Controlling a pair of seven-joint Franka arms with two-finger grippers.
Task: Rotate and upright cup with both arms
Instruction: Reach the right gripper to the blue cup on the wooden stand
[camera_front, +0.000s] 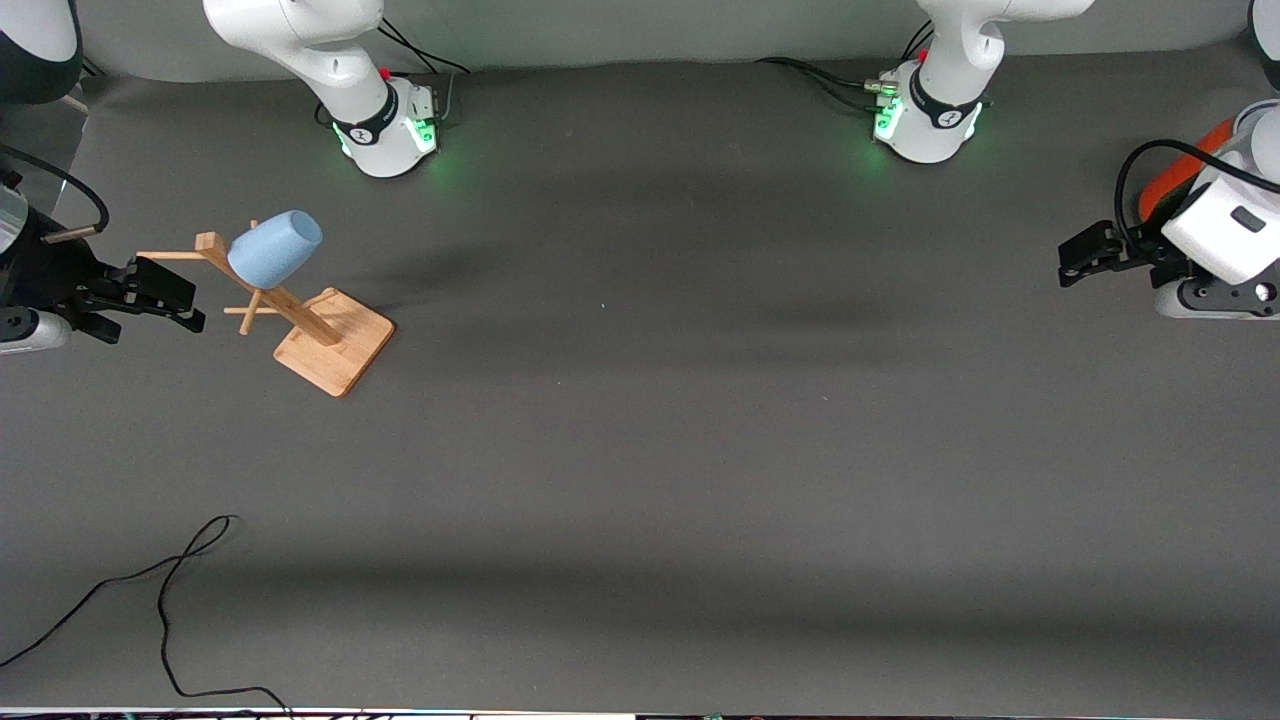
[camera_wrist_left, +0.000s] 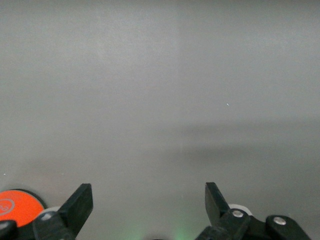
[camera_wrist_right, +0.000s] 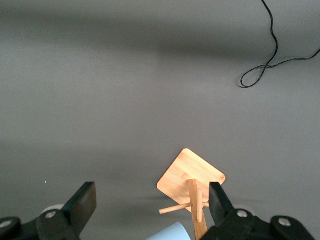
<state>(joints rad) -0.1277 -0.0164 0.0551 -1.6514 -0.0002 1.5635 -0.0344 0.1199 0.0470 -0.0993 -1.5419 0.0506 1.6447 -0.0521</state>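
Pale blue cup (camera_front: 275, 248) hung on wooden rack (camera_front: 318, 333), both grippers' jaws wide open, empty.

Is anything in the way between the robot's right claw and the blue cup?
Nothing visible blocks it. The open right gripper is beside the cup, which hangs on a wooden rack peg.

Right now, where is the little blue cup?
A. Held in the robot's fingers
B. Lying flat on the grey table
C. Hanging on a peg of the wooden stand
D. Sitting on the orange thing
C: the cup is hung tilted on a peg of the wooden stand, off the table, and neither the right gripper nor the left gripper touches it.
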